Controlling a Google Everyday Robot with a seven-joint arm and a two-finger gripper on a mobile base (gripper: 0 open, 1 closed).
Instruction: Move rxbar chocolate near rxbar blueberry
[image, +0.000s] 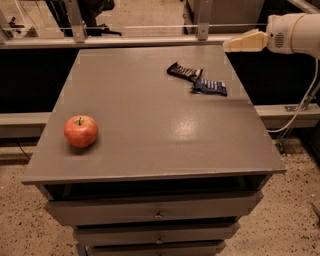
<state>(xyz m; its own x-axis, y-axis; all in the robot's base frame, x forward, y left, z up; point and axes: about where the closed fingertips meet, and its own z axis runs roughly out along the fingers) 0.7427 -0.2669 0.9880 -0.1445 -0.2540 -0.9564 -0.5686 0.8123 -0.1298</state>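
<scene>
The rxbar chocolate (183, 71), a flat black wrapper with pale stripes, lies on the grey table (150, 125) at the back right. The rxbar blueberry (209, 86), a flat dark-blue wrapper with white stripes, lies just to its right and nearer, end to end with it, almost touching. My gripper (231, 45) is in the air beyond the table's right back corner, above and to the right of both bars, holding nothing.
A red apple (80, 131) sits at the table's front left. Drawers (157, 215) are under the tabletop. A metal rail (125, 40) runs behind the table. A cable (300, 107) hangs at the right.
</scene>
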